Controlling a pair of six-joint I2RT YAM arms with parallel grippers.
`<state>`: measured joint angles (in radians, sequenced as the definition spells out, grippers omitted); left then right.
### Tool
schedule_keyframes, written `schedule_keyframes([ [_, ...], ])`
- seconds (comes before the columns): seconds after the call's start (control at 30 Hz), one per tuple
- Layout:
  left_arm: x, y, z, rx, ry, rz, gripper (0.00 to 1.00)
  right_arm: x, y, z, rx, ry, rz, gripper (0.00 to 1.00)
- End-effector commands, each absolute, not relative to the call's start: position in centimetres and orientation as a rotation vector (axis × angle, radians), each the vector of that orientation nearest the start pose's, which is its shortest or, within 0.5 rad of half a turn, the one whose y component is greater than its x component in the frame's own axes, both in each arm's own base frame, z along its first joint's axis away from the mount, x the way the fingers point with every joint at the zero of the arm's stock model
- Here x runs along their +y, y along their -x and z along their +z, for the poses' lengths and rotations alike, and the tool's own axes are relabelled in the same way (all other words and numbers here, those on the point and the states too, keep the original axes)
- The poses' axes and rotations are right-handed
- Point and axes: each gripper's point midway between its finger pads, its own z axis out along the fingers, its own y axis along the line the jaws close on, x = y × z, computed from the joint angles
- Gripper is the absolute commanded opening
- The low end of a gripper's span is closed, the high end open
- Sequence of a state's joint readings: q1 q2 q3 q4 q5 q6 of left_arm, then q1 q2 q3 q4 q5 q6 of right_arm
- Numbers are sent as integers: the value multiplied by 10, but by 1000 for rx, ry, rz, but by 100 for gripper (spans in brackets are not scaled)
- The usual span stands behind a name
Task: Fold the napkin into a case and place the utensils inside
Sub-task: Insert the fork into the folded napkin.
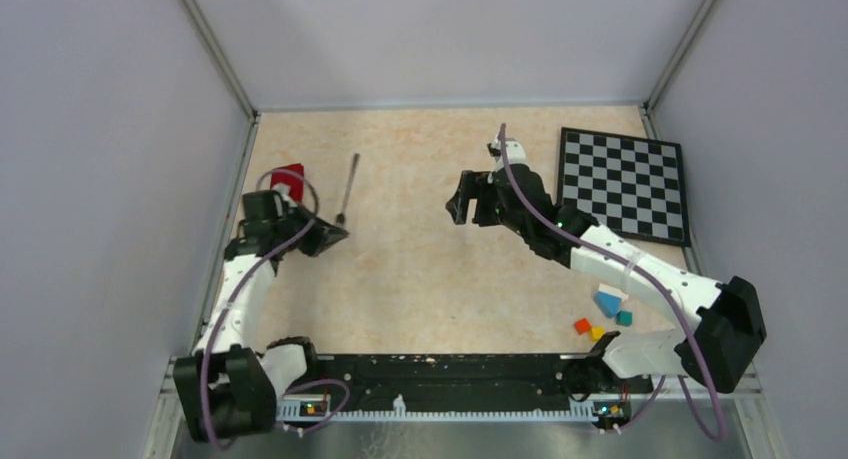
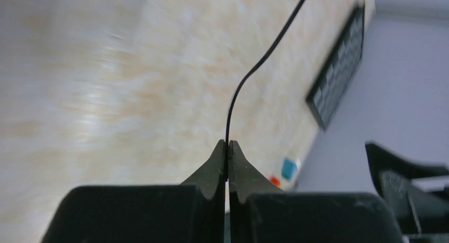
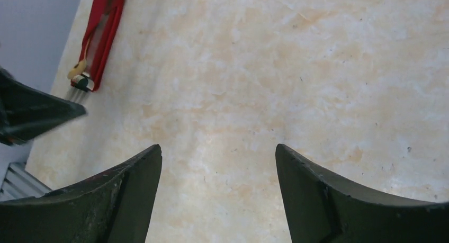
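Fork (image 1: 349,187), left jaws (clamped); right jaws apart

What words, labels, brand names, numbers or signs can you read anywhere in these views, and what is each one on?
No text can be read in any view.
The checkered board shows only black and white squares.
The red case, the fork and the coloured blocks carry no visible markings.

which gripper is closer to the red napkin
Left. The left gripper, holding the fork, is right beside the red napkin; the right gripper hangs out in the middle, well to its right.
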<state>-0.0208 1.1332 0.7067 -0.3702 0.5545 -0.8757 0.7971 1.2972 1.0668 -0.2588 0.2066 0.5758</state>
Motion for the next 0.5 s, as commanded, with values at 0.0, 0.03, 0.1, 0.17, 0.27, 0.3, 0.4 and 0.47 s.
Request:
schedule_keyframes([
  [0.0, -53, -239, 152, 2365, 861, -877, 0, 274, -286, 195, 2100, 239, 607, 77],
  [0.03, -45, -238, 153, 2374, 885, -813, 0, 275, -285, 188, 2106, 246, 622, 77],
  [0.1, -18, -236, 155, 2327, 982, -699, 0, 277, -282, 180, 2118, 263, 659, 76],
  [0.17, 2, -239, 155, 2294, 1009, -599, 0, 278, -279, 172, 2139, 266, 694, 74],
  [0.27, 31, -237, 135, 2271, 1080, -611, 0, 278, -273, 166, 2141, 265, 743, 74],
  [0.3, 35, -234, 128, 2264, 1110, -661, 0, 277, -271, 165, 2140, 265, 744, 74],
  [0.4, 41, -241, 120, 2257, 1103, -703, 0, 273, -269, 166, 2134, 261, 740, 73],
  [0.47, 52, -240, 114, 2273, 1128, -655, 0, 270, -270, 169, 2121, 253, 730, 73],
])
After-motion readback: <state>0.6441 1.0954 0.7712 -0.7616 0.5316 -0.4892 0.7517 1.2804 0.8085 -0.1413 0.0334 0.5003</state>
